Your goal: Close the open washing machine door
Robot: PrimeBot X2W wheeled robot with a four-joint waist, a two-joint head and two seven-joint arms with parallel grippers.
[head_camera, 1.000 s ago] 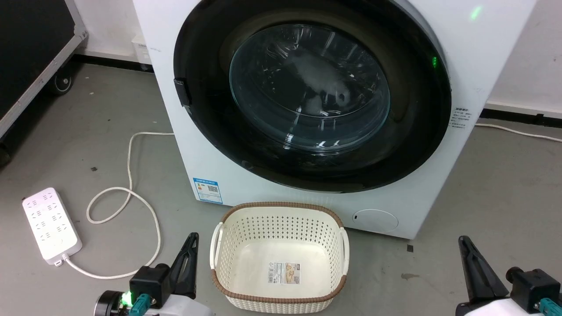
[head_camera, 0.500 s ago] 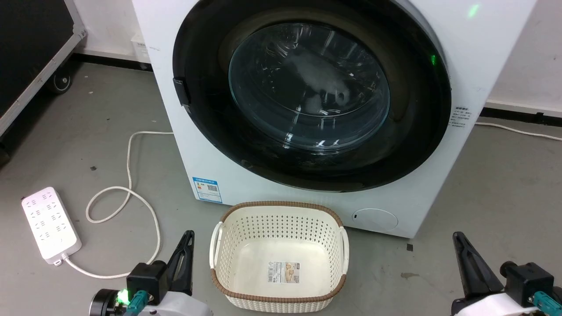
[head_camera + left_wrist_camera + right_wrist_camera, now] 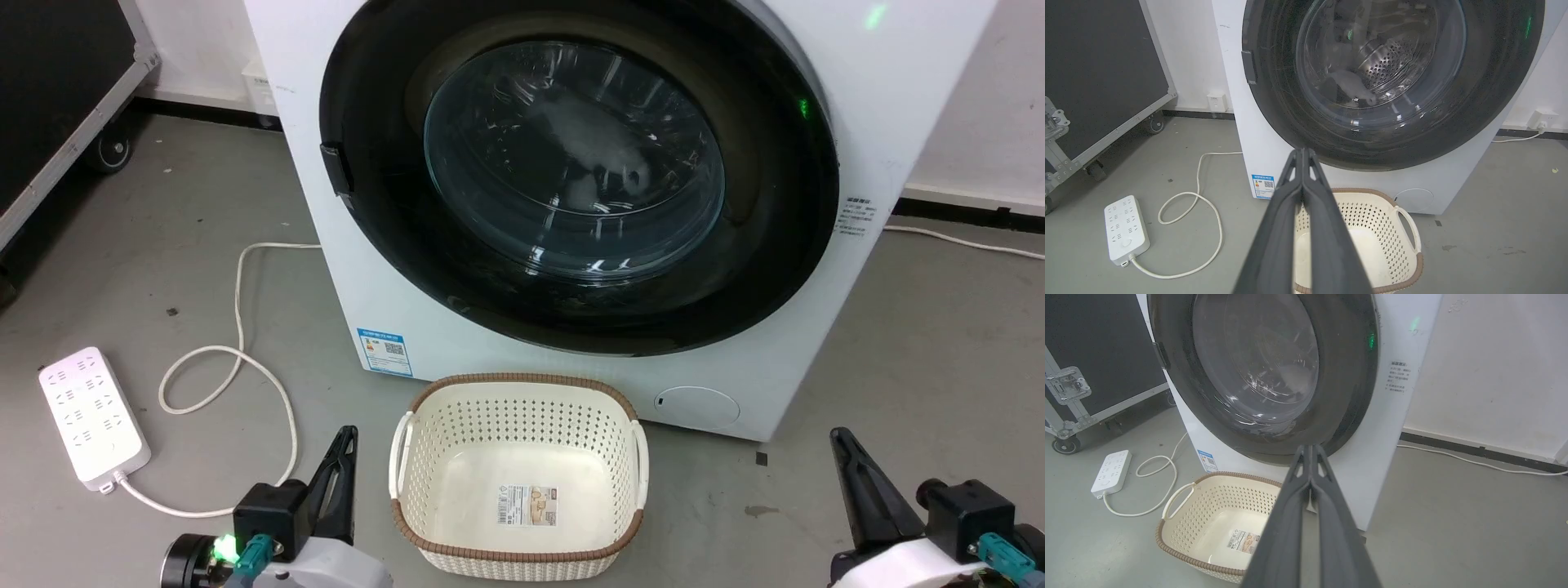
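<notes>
Black and slim, the left pincer (image 3: 349,441) sits low at the left of the head view, its fingers pressed together on nothing. The right pincer (image 3: 841,441) sits low at the right, likewise closed and empty. Both hang over the grey floor (image 3: 898,343), well apart from the machine.

Between them stands a cream basket (image 3: 522,381) with a brown rim and a label on its bottom, its far rim just beside the machine's foot. Left of it lies a white power strip (image 3: 94,420), its cable (image 3: 238,302) looping over the floor toward the machine.

Beyond the basket rises the white machine (image 3: 351,278), with a blue sticker (image 3: 384,353) low at its left and a round flap (image 3: 696,407) low at its right. The door (image 3: 575,175) covers most of the front. Its black rim lies flat in the round recess, with the glass bowl at the centre and a latch tab at the left edge. Whether it is latched cannot be told. At far left stands a black wheeled case (image 3: 57,73).
</notes>
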